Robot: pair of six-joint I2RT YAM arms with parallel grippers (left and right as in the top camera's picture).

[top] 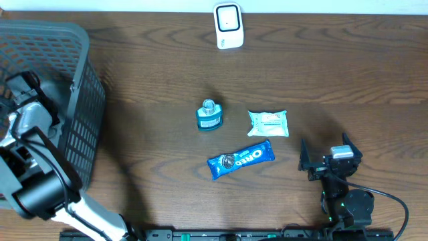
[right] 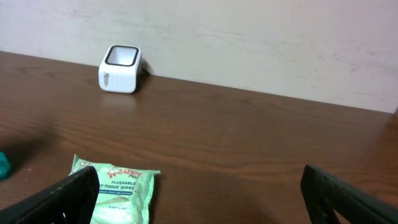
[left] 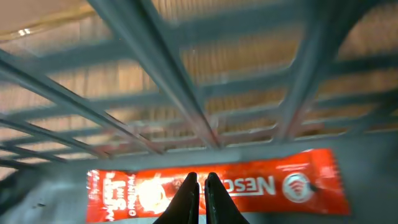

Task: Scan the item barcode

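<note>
Inside basket (top: pixel 88 120), left gripper (left: pixel 202 180) (jaws closed) over red sachet (left: pixel 267 185).

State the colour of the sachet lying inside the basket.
Red flat sachet with white lettering; left wrist view shows it best.

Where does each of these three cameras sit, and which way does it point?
Overhead: above the table, looking straight down on basket, scanner, bottle, wipes, Oreos; left arm and right arm show.
Left wrist: inside the basket, facing its mesh wall and a red sachet; the left gripper, shut, shows.
Right wrist: low over the table, facing scanner and wall; the right gripper, open, shows.
Shared: overhead and right wrist both see scanner and wipes.
</note>
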